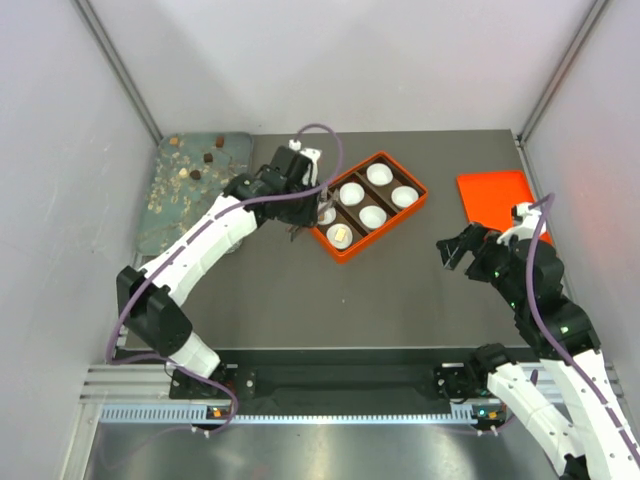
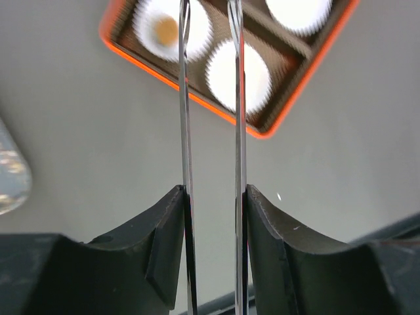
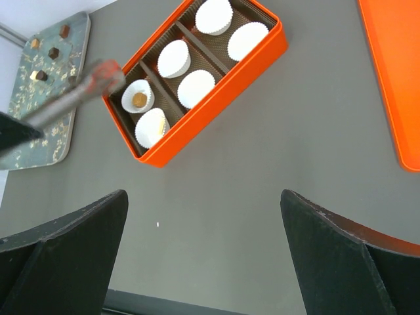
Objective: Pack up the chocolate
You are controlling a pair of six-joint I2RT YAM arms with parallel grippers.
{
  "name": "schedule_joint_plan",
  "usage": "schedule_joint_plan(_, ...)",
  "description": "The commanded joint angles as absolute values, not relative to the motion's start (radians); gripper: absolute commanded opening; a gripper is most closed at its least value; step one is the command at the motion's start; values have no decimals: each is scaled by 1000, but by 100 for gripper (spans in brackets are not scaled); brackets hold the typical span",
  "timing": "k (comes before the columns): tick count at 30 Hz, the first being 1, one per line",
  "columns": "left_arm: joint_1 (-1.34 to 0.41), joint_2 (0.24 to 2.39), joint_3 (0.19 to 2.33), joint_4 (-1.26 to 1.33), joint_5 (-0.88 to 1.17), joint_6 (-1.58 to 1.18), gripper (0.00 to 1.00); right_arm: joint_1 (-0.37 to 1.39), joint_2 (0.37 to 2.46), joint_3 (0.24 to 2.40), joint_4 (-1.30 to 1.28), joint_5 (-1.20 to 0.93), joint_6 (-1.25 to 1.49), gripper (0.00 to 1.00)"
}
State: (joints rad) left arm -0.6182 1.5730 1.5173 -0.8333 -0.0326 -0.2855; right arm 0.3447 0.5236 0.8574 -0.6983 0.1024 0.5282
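Several small dark and tan pieces of chocolate (image 1: 208, 157) lie on the speckled tray (image 1: 165, 215) at the far left, also seen as chocolate (image 3: 54, 52) from the right wrist. The orange box (image 1: 400, 215) holds white paper cups. One cup has a tan chocolate (image 3: 139, 98) (image 2: 165, 29) in it; the corner cup beside it holds a cream piece (image 1: 339, 236). My left gripper (image 1: 303, 208) (image 2: 211, 193) is shut on thin metal tongs (image 2: 185, 118), whose two blades stand apart over those cups with nothing between them. My right gripper (image 1: 450, 250) (image 3: 203, 197) hangs open above bare table.
An orange lid (image 1: 503, 200) (image 3: 394, 65) lies flat at the right, beyond the right gripper. The other paper cups (image 1: 373, 216) in the box look empty. The left arm stretches across between tray and box. Grey walls close in both sides.
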Motion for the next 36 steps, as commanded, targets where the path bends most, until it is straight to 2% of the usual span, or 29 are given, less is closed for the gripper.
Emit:
schedule_joint_plan(1,-549,1572,1624,-841,-117,-279,45,354,502,858,-672,95,537,100)
schedule_joint_plan(11,-111,1595,1611,-710,-153,-311,46,354,482,816,-640,66,542,100)
schedule_joint_plan(17,50,1657,1598,-612,-114,-321,48,354,488,798,-620,60,525,100)
schedule_joint_plan(23,58,1709,1575,-557,104,-267,48,353,509,795,-604,66,509,100)
schedule_joint_plan(36,48,1735,1442,-549,115,-227,49,354,545,798,-575,60,511,100)
